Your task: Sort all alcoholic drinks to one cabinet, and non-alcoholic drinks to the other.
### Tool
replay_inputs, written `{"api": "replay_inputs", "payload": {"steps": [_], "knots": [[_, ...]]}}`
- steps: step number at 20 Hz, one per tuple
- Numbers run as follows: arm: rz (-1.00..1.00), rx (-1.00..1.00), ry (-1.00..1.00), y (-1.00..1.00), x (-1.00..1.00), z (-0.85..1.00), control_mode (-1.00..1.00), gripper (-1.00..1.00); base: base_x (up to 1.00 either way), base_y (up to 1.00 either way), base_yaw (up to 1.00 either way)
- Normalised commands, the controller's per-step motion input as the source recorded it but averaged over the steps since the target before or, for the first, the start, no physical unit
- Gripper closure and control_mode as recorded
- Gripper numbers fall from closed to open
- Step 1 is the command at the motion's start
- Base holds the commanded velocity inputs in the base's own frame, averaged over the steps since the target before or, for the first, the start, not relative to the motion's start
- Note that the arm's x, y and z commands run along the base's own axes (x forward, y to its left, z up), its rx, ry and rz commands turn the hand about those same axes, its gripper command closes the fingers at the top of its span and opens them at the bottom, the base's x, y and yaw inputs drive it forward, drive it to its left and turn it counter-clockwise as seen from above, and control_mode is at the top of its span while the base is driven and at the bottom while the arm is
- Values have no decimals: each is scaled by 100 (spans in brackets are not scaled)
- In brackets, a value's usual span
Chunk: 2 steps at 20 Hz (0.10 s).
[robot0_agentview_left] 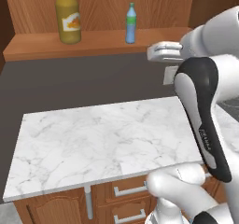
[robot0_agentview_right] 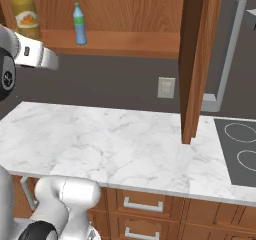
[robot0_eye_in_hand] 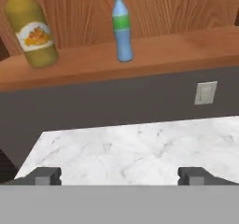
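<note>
Honestly nothing here is readable. The orange-yellow juice bottle (robot0_eye_in_hand: 30, 29) has a white label (robot0_eye_in_hand: 33, 35) with an orange fruit picture on it, but no letters I can make out. The small light-blue bottle (robot0_eye_in_hand: 122, 29) wears a plain green band, no text. There's some tiny dark marking on the robot's forearm (robot0_agentview_left: 206, 141), too blurry to read.

Shelf (robot0_agentview_left: 93, 45) w/ juice (robot0_agentview_left: 68, 17), water btl (robot0_agentview_left: 131, 24)
</note>
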Motion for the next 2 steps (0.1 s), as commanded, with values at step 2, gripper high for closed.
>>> {"api": "replay_inputs", "payload": {"steps": [2], "knots": [[-10, -15, 36, -7, -91, -70, -100, -100, 0, 0, 0]]}}
